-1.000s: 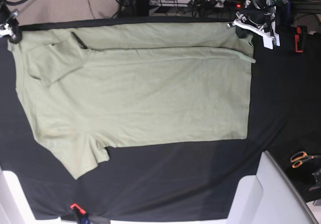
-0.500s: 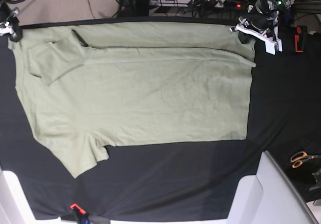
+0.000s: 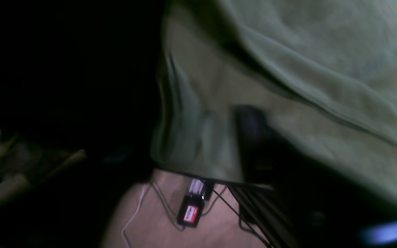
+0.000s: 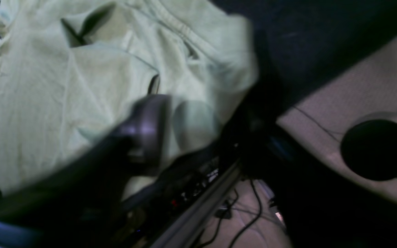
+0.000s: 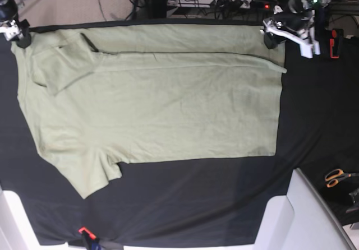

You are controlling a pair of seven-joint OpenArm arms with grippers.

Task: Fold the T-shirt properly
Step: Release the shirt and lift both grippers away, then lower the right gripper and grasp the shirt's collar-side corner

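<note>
Orange-handled scissors (image 5: 338, 177) lie at 4 o'clock, well apart from the T-shirt (image 5: 157, 101); left gripper (image 5: 273, 35) is at the hem; both grippers are (image 5: 15, 34) opening.

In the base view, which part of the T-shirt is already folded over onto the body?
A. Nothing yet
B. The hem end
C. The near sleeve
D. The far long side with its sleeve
D: on the T-shirt, the far strip and sleeve lie doubled over, while the near sleeve is spread flat.

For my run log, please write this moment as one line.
T-shirt: flat, far strip folded over | left end effector: at far hem corner | right end effector: at far shoulder corner | grips: opening
</note>
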